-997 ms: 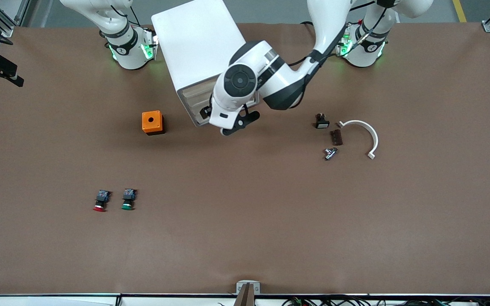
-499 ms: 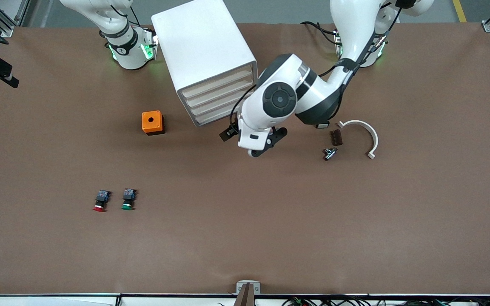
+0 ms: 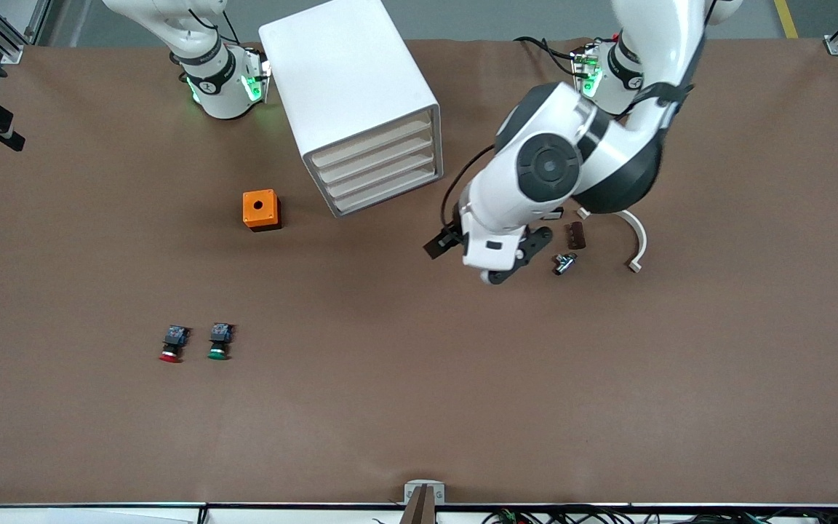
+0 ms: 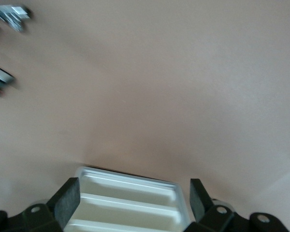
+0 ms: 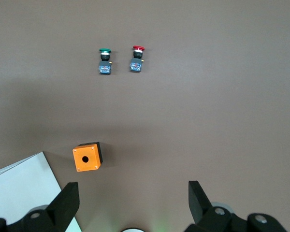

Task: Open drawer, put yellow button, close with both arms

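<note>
– Left gripper (image 3: 512, 262): position and state?
– It hangs over bare table between the cabinet (image 3: 339, 65) and the small parts at the left arm's end. Fingers (image 4: 67, 200) are spread apart with nothing between them.

– Left arm pose?
– The upper link drops steeply from the base at the table's robot-side edge. The elbow is bent, the forearm slopes toward the table's middle and the wrist points down. Its wrist view shows the cabinet's drawer fronts between the fingers.

– Right gripper (image 5: 133, 198)?
– Released and empty. It is held high above the cube (image 5: 87, 157) and a corner of the cabinet top. The right arm waits; only its base, lower links and gripper show in the front view.

– Drawer (image 3: 372, 144)?
– Shut, flush with the three below it. The cabinet stands at the robot-side edge, between the two bases.

– Yellow button (image 3: 554, 215)?
– On the table, almost wholly covered by the left arm's wrist. Only a dark sliver shows, and the cap colour cannot be told. It lies just beside the brown block (image 3: 575, 235).

– Other parts?
– The metal piece (image 3: 564, 263) lies just beside the left gripper. The white arc (image 3: 636, 236) curves beside the block. The red button (image 3: 170, 346) and green button (image 3: 219, 342) lie side by side, toward the right arm's end and nearer the front camera than the cube.
</note>
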